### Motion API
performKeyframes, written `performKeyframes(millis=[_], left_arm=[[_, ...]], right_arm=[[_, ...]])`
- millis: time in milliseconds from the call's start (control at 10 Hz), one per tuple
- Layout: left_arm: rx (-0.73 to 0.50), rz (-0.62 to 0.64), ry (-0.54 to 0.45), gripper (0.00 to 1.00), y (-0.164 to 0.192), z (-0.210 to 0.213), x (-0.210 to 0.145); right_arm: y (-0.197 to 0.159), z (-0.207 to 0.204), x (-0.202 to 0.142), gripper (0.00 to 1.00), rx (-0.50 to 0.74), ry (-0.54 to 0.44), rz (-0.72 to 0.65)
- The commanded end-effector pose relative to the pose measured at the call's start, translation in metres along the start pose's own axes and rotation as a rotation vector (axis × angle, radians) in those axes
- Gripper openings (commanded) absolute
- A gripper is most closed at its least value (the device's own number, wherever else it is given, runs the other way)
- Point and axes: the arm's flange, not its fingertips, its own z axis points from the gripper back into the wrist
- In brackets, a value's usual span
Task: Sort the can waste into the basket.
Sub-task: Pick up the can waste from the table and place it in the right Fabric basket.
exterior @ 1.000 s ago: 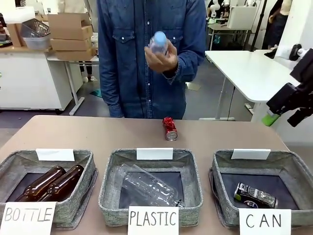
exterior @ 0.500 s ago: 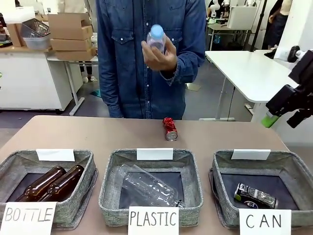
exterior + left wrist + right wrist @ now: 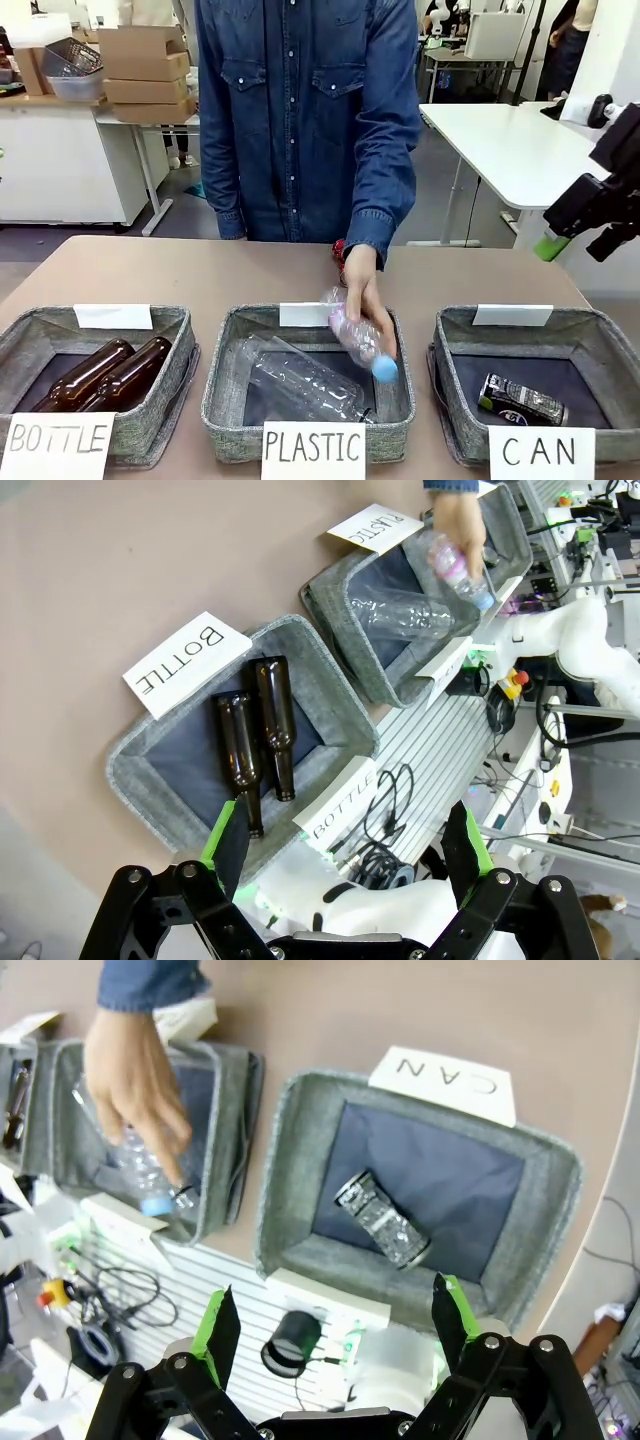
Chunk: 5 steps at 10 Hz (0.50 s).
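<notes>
A silver-and-black dented can [image 3: 520,400] lies in the grey basket [image 3: 455,335] signed "CAN" at the front right. The right wrist view looks down on this can [image 3: 383,1222] on the dark lining of the basket [image 3: 290,1150]. A red can [image 3: 338,249] lies on the table behind the middle bin, mostly hidden by the person's wrist. My right gripper [image 3: 578,243] hangs high at the right edge, off the table, and its own view shows the right gripper [image 3: 335,1330] open and holding nothing. High above the left bins, my left gripper [image 3: 348,850] is open with nothing between its fingers.
The person's hand [image 3: 362,290] pushes a clear plastic bottle [image 3: 358,340] with a blue cap into the "PLASTIC" bin [image 3: 225,370], which holds another clear bottle. The "BOTTLE" bin [image 3: 170,325] at front left holds two brown glass bottles [image 3: 105,373]. Bare table lies behind the bins.
The person's hand has come down from chest height with the clear bottle into the PLASTIC bin and now covers most of the red can. The right gripper has stayed put.
</notes>
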Motion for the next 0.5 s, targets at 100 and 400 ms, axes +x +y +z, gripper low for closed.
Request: performKeyframes(millis=[100,400], left_arm=[[0.011,-0.017,0.004,1.0,0.0013,0.0003,-0.0028],[0.011,-0.017,0.004,1.0,0.0013,0.0003,-0.0028]], right_arm=[[-0.0004,-0.0043,0.0028,1.0,-0.017,-0.002,-0.013],[-0.0007,-0.0042,0.004,1.0,-0.017,0.0,-0.006]])
